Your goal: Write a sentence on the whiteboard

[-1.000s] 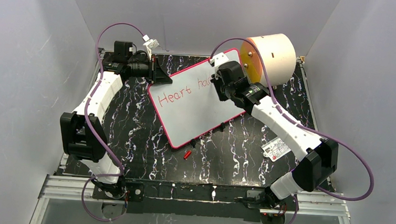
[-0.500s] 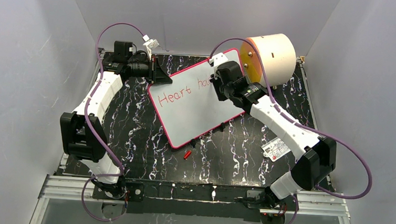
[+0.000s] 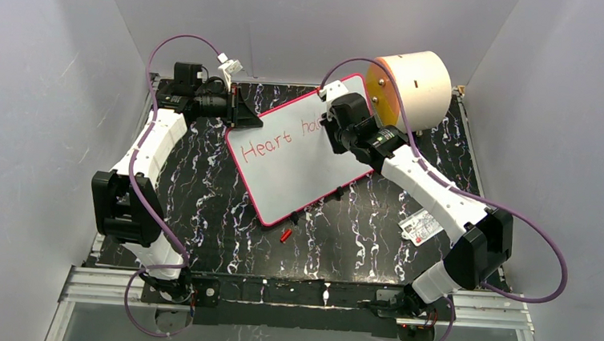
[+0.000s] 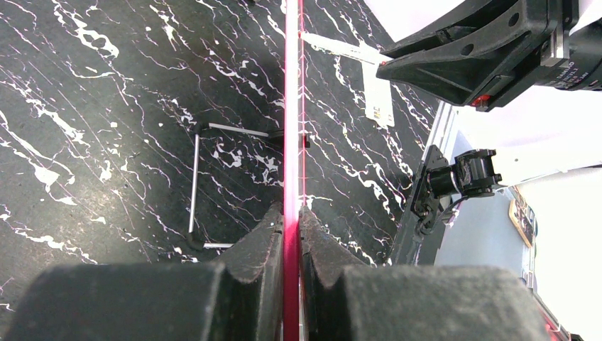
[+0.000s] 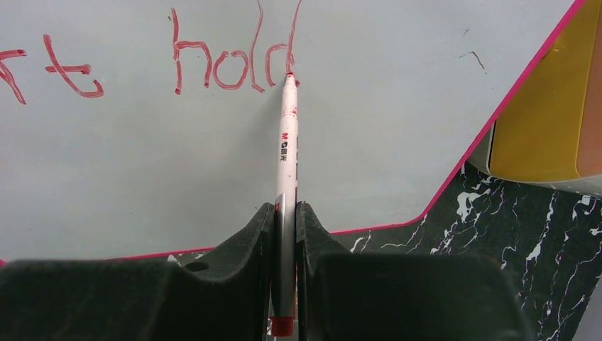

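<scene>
Left gripper [image 4: 291,217] pinches whiteboard [image 3: 290,174]; right gripper [image 5: 285,209] clamps marker [image 5: 286,142], its arm [image 3: 426,183] hiding part of the sentence [image 3: 264,146] near a cylinder [image 3: 417,82].

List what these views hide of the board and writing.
- Top view: the right gripper covers the end of the sentence.
- Right wrist view: the left edge cuts off the first word.
- Left wrist view: the whiteboard is edge-on in the left gripper, face unseen.
- Top view: small red item, too small to identify.
</scene>
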